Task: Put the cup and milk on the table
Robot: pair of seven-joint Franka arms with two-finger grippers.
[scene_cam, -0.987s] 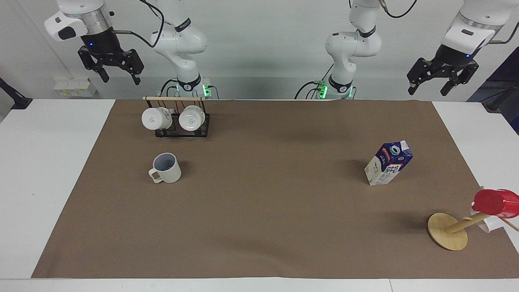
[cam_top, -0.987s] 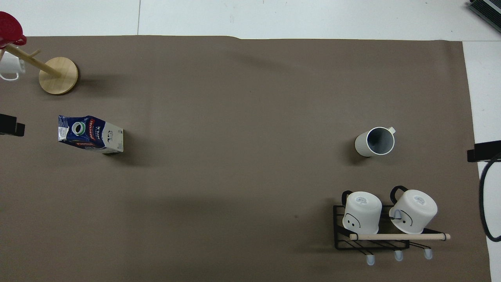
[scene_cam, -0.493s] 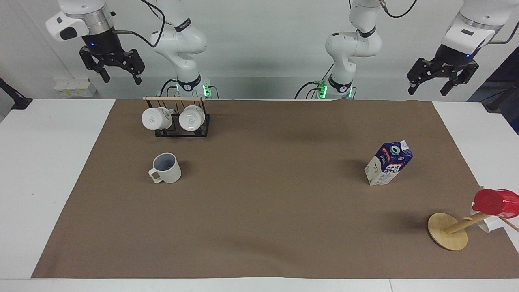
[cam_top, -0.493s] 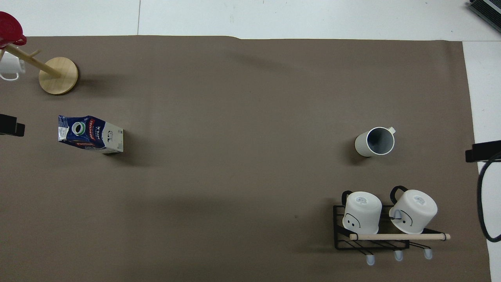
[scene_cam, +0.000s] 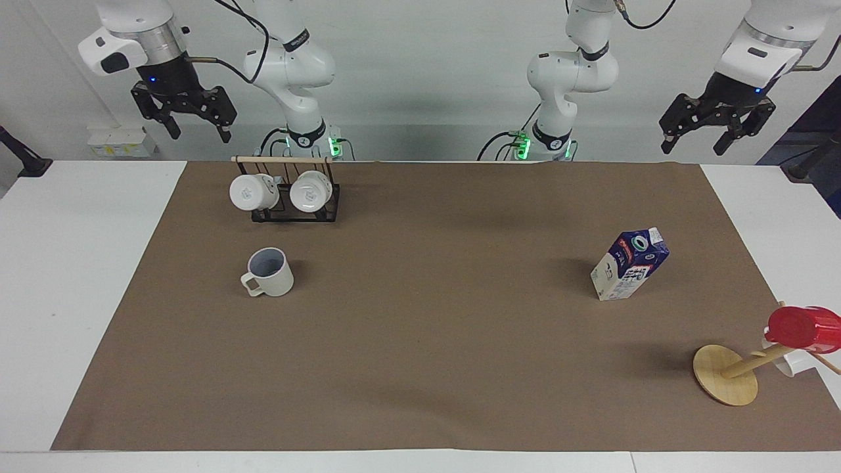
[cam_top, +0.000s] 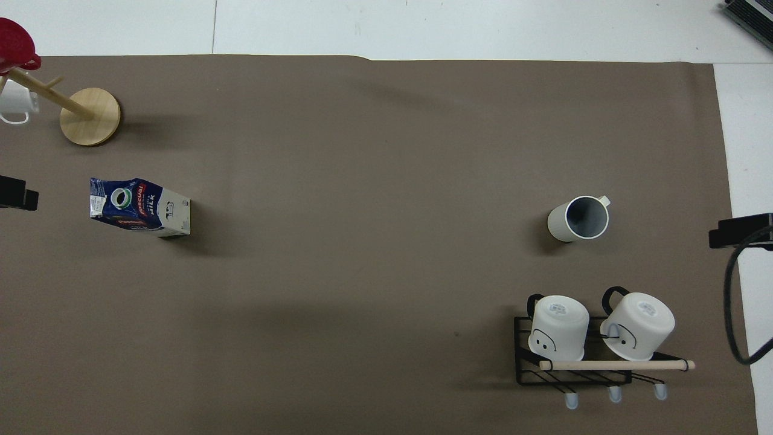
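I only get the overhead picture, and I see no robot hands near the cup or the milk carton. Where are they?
Observer: The right gripper hangs high in the air, fingers open, touching nothing.
Operator: And the other one?
Observer: The left gripper is raised too, open and holding nothing.
Operator: Is the milk lying down? It looks flat to me.
Observer: No, the milk carton stands upright on the brown mat.

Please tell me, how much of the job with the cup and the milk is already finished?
Both look placed: the cup and the milk stand upright on the table. Nothing is in hand: the left claw and right claw hang open and raised near the robots' edge. Nothing seems left.
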